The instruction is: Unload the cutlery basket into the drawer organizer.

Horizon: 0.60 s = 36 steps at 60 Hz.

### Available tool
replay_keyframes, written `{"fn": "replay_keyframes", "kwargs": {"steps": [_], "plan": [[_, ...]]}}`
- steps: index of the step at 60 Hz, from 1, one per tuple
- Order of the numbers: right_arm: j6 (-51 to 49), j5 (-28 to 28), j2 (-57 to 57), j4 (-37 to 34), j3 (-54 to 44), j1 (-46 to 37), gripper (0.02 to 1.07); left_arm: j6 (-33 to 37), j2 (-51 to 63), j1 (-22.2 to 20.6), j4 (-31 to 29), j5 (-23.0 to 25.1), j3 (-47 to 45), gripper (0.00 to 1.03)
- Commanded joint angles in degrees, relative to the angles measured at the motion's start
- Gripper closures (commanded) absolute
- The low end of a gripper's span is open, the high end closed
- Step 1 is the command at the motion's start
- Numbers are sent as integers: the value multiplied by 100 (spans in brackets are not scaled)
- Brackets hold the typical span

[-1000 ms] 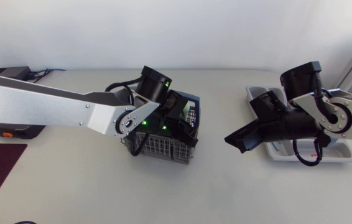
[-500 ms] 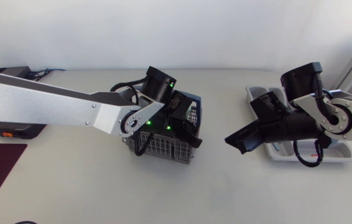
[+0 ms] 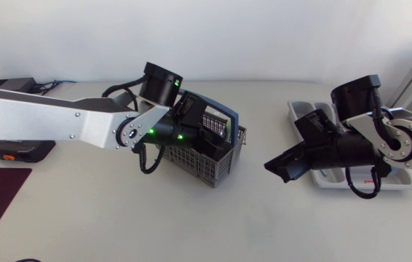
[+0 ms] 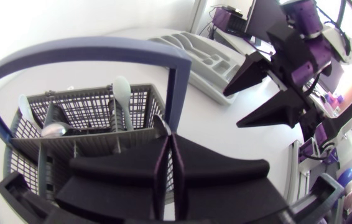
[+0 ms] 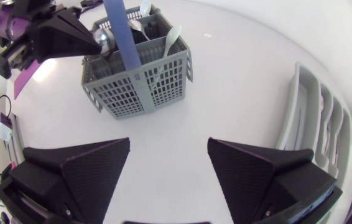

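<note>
Left end effector [image 4: 165, 134] reaches into the basket [image 3: 199, 166], apparently pinched shut on an upright spoon [image 5: 104, 38]; organizer [image 3: 402, 180] lies well right, behind the spread-open right end effector [image 5: 168, 146].

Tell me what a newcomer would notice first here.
First comes the grey cutlery basket with its blue handle, mid-table, with spoons standing in it. The left gripper is at its rim with its fingers pressed together. Then comes the right gripper, wide open above the bare table between the basket and the white drawer organizer on the right.
</note>
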Motion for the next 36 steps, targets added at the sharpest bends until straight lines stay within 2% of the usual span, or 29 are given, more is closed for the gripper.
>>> {"fn": "replay_keyframes", "kwargs": {"steps": [1,8,21,36], "plan": [[-103,0,-66,-3,-181,67,17,-206,-283,149,92,197,-154,100],[-112,-9,-83,6,-190,67,17,-417,-529,360,92,566,-163,100],[-182,-61,-347,41,-260,120,17,-1182,-951,1028,215,1814,-49,100],[-173,-202,-1173,50,-260,340,17,-1261,-1487,993,-154,2016,232,100]]}}
